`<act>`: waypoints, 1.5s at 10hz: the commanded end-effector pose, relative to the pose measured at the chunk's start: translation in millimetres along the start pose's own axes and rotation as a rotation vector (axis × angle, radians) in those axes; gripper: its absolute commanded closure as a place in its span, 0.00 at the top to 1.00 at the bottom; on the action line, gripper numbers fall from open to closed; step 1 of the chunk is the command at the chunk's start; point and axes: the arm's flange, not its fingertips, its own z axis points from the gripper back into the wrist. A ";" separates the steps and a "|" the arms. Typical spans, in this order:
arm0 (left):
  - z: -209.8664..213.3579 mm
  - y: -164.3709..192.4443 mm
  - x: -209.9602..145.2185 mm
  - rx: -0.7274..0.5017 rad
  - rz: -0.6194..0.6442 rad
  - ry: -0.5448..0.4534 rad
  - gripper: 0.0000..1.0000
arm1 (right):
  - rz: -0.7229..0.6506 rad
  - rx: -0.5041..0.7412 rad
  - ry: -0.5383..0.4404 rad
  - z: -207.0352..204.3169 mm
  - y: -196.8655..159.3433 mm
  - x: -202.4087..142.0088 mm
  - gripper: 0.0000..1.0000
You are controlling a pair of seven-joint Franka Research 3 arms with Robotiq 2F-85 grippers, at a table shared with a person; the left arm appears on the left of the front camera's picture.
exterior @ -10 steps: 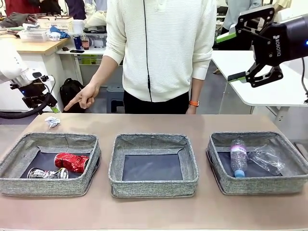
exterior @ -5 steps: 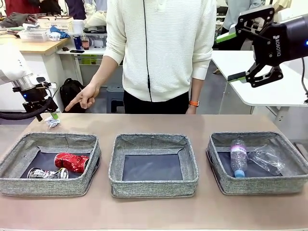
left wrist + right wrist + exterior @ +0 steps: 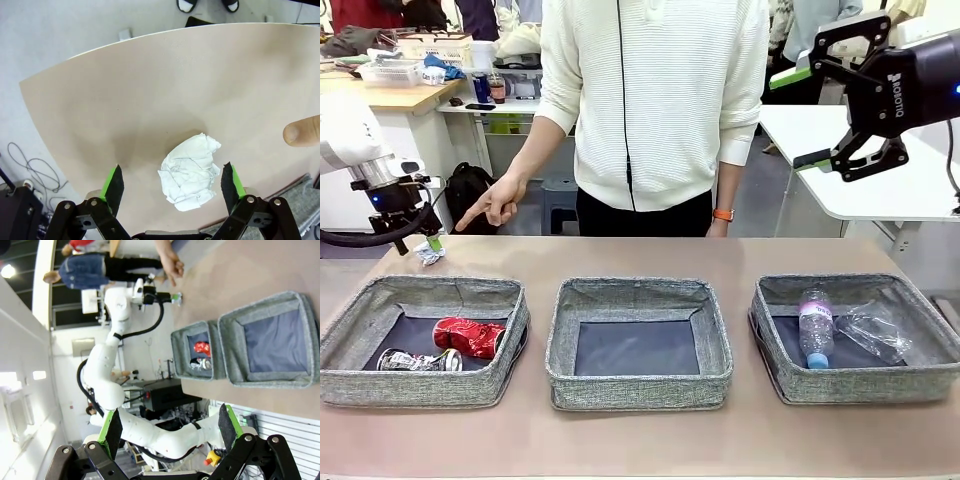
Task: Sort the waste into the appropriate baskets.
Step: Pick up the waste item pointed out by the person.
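Left gripper (image 3: 171, 181), lowered since the earlier frame, is positioned with jaws apart around the paper wad (image 3: 191, 171); right gripper (image 3: 828, 108) is held aloft, jaws apart.

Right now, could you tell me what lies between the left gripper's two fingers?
In the left wrist view, the white paper wad lies on the table between the open left gripper's fingers, nearer one finger and touching neither.
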 end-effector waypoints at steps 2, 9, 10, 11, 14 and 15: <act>4.2 1.8 8.1 0.017 0.011 0.011 0.40 | 0.013 0.025 0.006 -1.4 2.5 2.2 1.00; 3.9 0.8 9.2 0.026 0.006 0.017 0.00 | 0.013 0.025 0.006 -1.4 2.5 2.2 1.00; 4.0 0.8 9.2 0.025 0.007 0.016 0.00 | 0.013 0.025 0.006 -1.4 2.5 2.2 1.00; 3.9 0.8 9.3 0.024 0.008 0.014 0.00 | 0.013 0.025 0.006 -1.4 2.5 2.2 1.00; 3.6 0.5 8.2 0.031 0.004 0.018 0.00 | 0.013 0.025 0.006 -1.4 2.5 2.2 1.00; 6.4 -3.7 3.7 0.030 0.006 0.026 0.00 | 0.013 0.025 0.006 -1.4 2.5 2.2 1.00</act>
